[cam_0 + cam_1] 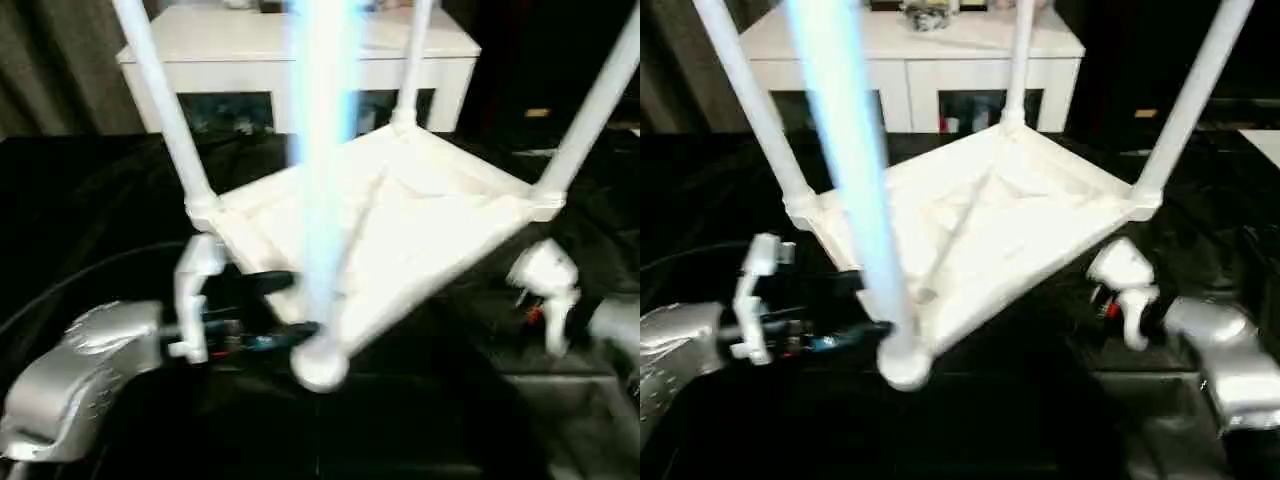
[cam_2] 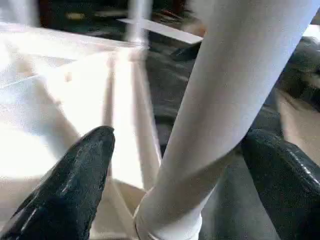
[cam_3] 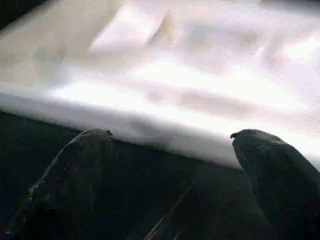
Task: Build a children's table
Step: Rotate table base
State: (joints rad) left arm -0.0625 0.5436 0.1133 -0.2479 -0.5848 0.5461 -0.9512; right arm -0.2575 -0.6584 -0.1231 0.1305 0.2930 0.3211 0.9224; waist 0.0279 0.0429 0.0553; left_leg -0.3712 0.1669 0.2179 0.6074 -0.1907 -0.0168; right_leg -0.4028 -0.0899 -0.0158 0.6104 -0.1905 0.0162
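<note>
We find the left claw [image 2: 165, 165] spread wide, straddling the nearest leg [image 2: 225, 110] of the upturned children's table [image 1: 400, 215] without clamping it. The right claw [image 3: 172, 150] gapes empty, just short of the tabletop's edge [image 3: 150, 120].

The left arm [image 1: 75, 375] reaches in from about eight o'clock in the head views, its silver forearm angled toward the centre, and the left end effector [image 2: 175, 165] stands wide open (one black finger [image 2: 75, 180] on each side of a broad gap). The right arm [image 1: 1225, 360] comes in from about four o'clock, and the right end effector [image 3: 170, 155] is likewise spread wide, gripping nothing.
</note>
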